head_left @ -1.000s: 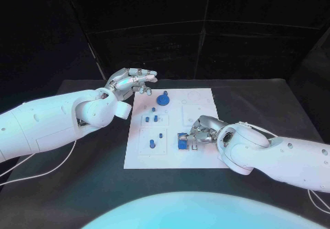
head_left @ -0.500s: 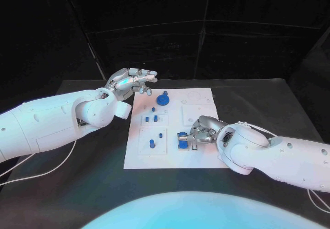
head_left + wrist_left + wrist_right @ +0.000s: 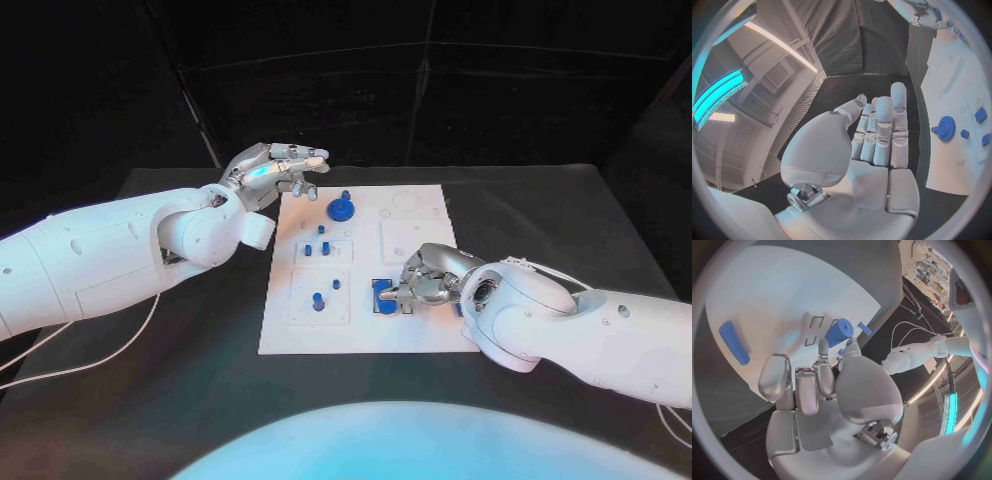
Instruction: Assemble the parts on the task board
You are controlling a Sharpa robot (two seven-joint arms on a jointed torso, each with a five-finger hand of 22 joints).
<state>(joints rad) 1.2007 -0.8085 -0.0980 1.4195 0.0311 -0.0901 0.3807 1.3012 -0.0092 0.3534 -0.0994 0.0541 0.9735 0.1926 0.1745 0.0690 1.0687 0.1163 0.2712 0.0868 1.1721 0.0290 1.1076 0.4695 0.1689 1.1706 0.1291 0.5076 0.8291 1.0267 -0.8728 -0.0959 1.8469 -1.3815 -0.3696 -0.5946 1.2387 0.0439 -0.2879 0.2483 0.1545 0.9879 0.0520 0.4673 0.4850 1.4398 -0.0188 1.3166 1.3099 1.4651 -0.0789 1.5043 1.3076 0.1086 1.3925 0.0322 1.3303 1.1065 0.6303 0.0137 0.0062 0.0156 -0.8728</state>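
The white task board (image 3: 421,332) lies in the middle of the black table. My right hand (image 3: 421,279) rests low over the board's near right part, and its thumb and a finger pinch a blue cylinder (image 3: 840,332) (image 3: 385,294) that stands on the board (image 3: 773,295). A blue bar (image 3: 734,342) lies flat on the board, apart from the fingers. My left hand (image 3: 274,166) hovers off the board's far left corner; its fingers (image 3: 882,130) are stretched out and hold nothing. A blue gear (image 3: 342,209) (image 3: 945,129) sits at the board's far end.
Small blue pegs (image 3: 325,246) stand in the board's left column, with more (image 3: 320,299) nearer to me. A short blue piece (image 3: 864,328) lies beyond the cylinder. A white cable (image 3: 87,330) runs over the table at the near left.
My right forearm has shifted a little toward the right while its hand stays at the blue cylinder. The left hand has not moved.
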